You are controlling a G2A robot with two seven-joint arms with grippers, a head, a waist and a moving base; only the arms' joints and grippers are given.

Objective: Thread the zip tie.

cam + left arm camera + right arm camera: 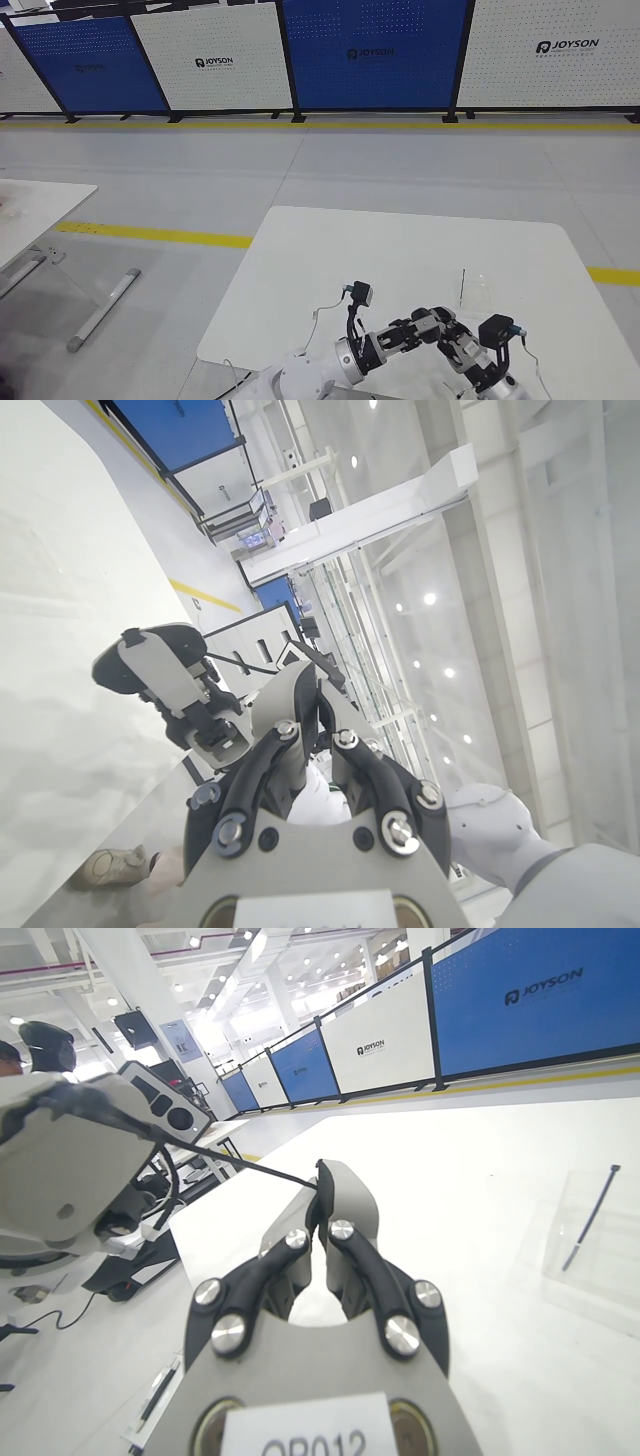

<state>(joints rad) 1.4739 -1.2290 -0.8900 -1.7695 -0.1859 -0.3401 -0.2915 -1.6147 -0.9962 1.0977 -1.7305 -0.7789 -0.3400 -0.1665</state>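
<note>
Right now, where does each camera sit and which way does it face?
Top view: on the robot above its arms, looking down at the table; both arms show at the near edge.
Left wrist view: on the left wrist, facing along the shut left tool into the hall.
Right wrist view: on the right wrist, facing along the shut right tool across the table.
Shared: both wrist views show the zip tie strung between the tools.

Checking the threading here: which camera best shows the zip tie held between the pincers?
Right wrist view: the zip tie runs as a black strap from the left pincer to the right pincer. The left wrist view shows a thin dark stretch; in the top view it is too small to tell.
</note>
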